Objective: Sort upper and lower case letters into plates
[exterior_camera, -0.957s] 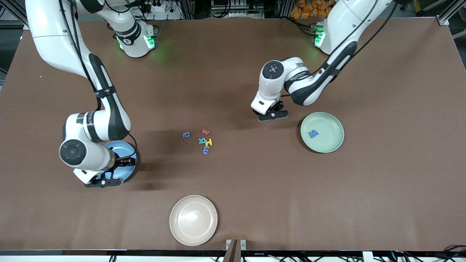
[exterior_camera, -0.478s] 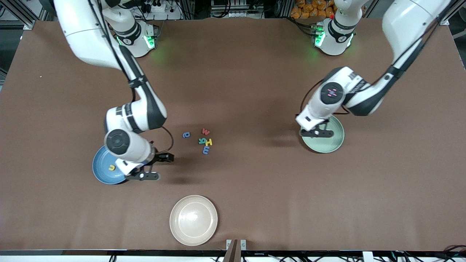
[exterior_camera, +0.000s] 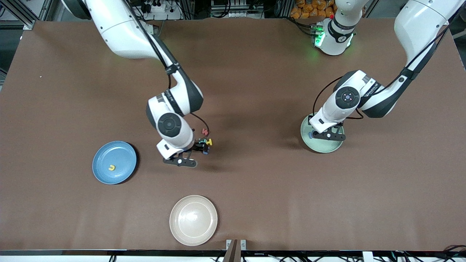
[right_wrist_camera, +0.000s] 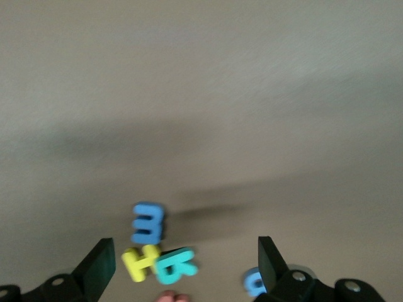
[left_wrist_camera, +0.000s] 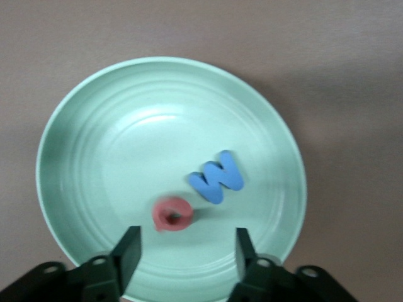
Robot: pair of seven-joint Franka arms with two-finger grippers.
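Observation:
The mint green plate (exterior_camera: 329, 147) lies toward the left arm's end. My left gripper (exterior_camera: 327, 135) hangs open over it. In the left wrist view the plate (left_wrist_camera: 94, 138) holds a blue W (left_wrist_camera: 216, 176) and a blurred red letter (left_wrist_camera: 173, 215) just off my open left gripper (left_wrist_camera: 187, 251). The sky blue plate (exterior_camera: 100, 162) holds one yellow letter (exterior_camera: 111, 167). My right gripper (exterior_camera: 180, 161) is open and empty over the loose cluster (exterior_camera: 207, 141). Its wrist view shows a blue letter (right_wrist_camera: 148, 222), a yellow H (right_wrist_camera: 140, 261), a teal letter (right_wrist_camera: 176, 264) and a small blue letter (right_wrist_camera: 255, 281) under the gripper (right_wrist_camera: 185, 264).
A cream-beige plate (exterior_camera: 193, 220) lies near the table's front edge, nearer to the camera than the cluster. A red W (exterior_camera: 205, 131) lies at the cluster's farther edge. The right arm's wrist covers part of the cluster.
My right arm has moved from the blue plate, where a yellow letter now lies, to over the cluster. My left arm has moved over the mint plate, where a red letter now shows.

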